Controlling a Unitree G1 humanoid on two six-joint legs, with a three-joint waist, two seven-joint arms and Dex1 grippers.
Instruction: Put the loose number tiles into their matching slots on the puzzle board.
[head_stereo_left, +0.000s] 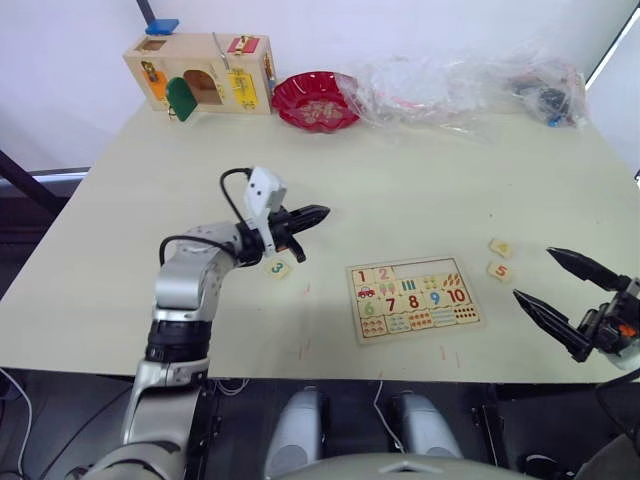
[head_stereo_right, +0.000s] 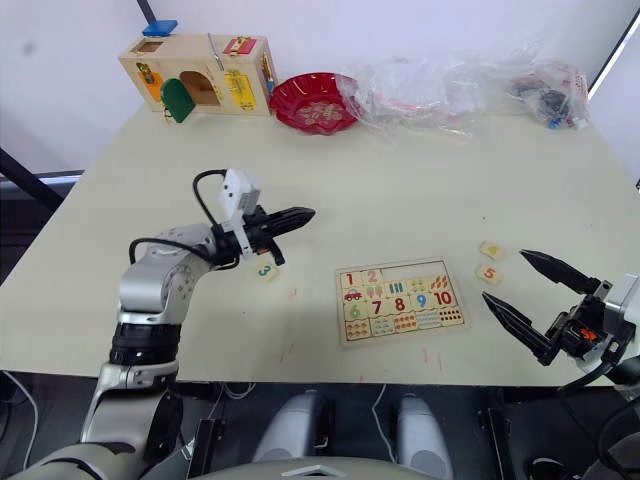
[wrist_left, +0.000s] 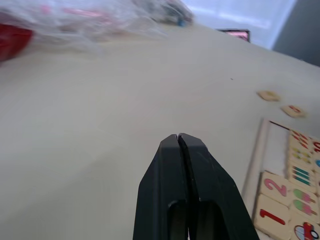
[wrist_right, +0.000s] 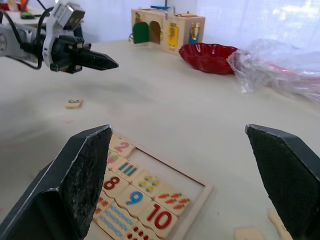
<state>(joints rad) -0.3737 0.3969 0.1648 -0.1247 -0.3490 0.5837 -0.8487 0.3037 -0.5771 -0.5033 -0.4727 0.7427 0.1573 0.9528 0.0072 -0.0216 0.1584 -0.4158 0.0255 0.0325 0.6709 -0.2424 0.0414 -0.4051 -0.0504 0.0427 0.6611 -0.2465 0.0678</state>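
Near the table's front edge lies the puzzle board (head_stereo_left: 415, 299), a flat rectangular tray of pale wood, its long side running left to right and turned slightly askew to the edge. Tiles 1 and 2 sit in its top row; the remaining slots (head_stereo_left: 425, 269) beside them are bare recesses. My right wrist view looks down on the board from close by and shows the printed 8, 9 and 10 plainly, while my left wrist view catches its back part, from the red 1 and pink 2 to part of the 10.

My left gripper (head_stereo_left: 312, 214) hangs above the table, left of the board, its two black fingers pressed tight together with nothing between them, pointing toward my right. Just below it the 3 tile (head_stereo_left: 278, 267) lies flat on the table. To the right of the board, the 4 tile (head_stereo_left: 501, 247) and 5 tile (head_stereo_left: 499, 271) lie near each other. My right gripper (head_stereo_left: 560, 285) hovers beyond them over the front corner, spread wide and empty.

At the far edge stand a wooden latch box (head_stereo_left: 199, 72), a scalloped red bowl (head_stereo_left: 317, 100) and crumpled clear plastic (head_stereo_left: 450, 85).
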